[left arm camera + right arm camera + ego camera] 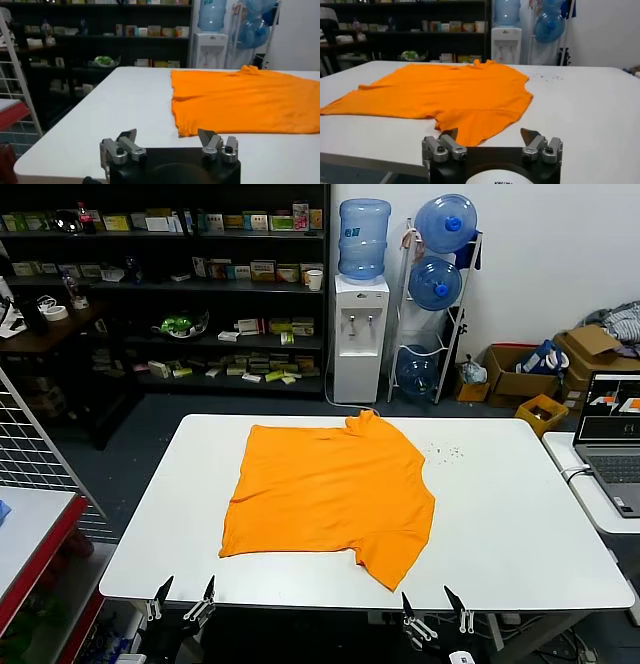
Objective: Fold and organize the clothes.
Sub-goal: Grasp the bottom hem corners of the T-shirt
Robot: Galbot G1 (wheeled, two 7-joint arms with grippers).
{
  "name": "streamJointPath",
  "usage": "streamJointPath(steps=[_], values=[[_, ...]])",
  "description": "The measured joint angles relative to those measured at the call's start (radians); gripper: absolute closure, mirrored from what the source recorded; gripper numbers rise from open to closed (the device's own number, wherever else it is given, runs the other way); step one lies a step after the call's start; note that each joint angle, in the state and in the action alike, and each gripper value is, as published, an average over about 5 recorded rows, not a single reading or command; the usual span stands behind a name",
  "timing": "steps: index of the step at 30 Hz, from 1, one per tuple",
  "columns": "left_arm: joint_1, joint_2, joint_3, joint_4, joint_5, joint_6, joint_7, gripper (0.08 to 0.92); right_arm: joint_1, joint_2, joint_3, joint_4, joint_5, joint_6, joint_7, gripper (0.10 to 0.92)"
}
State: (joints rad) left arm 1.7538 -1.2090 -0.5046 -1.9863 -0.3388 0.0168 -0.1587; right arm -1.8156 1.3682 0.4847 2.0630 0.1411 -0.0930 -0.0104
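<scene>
The orange T-shirt (325, 489) lies spread flat on the white bench (500, 514), a little toward the robot's left of the middle and turned slightly askew. Its collar end sits on the robot's right, the bunched far sleeve rises in a small bump at the far edge of the bench, and its hem runs along the robot's left side. One corner of the cloth reaches close to the near edge, on the right half of the bench. The side facing up is plain orange, with a few soft creases.

The left claw (181, 596) hangs just off the near edge of the bench, its jaws spread wide and holding nothing; the shirt's near left corner lies a short way ahead of it. The right claw (437, 602) waits at the same near edge, equally wide open and empty, with the shirt's nearest corner just in front of it.

A scatter of small dark specks (446, 451) lies on the bench just beyond the shirt's right side. Behind the bench stand a water dispenser (359, 334), dark shelves (160, 284) and, off to the right, an open laptop (615, 439).
</scene>
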Motion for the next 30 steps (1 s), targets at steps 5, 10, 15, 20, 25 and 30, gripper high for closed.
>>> streamJointPath(steps=[5,10,15,20,25,30], values=[[-0.006,0.003,0.003,-0.006,-0.009,0.000,0.001,0.177,0.008,0.003,-0.003,-0.001,0.004,0.000,0.006,0.203],[-0.033,0.012,0.018,-0.003,-0.031,0.015,0.002,0.177,0.038,0.010,-0.010,-0.012,0.012,-0.017,0.022,0.203],[-0.103,0.015,0.048,0.029,-0.058,0.052,0.000,0.177,0.110,0.021,-0.026,-0.047,0.021,-0.057,0.043,0.203],[-0.196,0.027,0.085,0.083,-0.090,0.106,-0.006,0.177,0.201,0.033,-0.051,-0.105,0.026,-0.109,0.066,0.203],[-0.258,0.042,0.102,0.122,-0.117,0.153,-0.007,0.177,0.259,0.045,-0.078,-0.158,0.023,-0.147,0.084,0.203],[-0.295,0.046,0.121,0.158,-0.134,0.183,-0.009,0.198,0.290,0.050,-0.095,-0.192,0.021,-0.172,0.095,0.208]])
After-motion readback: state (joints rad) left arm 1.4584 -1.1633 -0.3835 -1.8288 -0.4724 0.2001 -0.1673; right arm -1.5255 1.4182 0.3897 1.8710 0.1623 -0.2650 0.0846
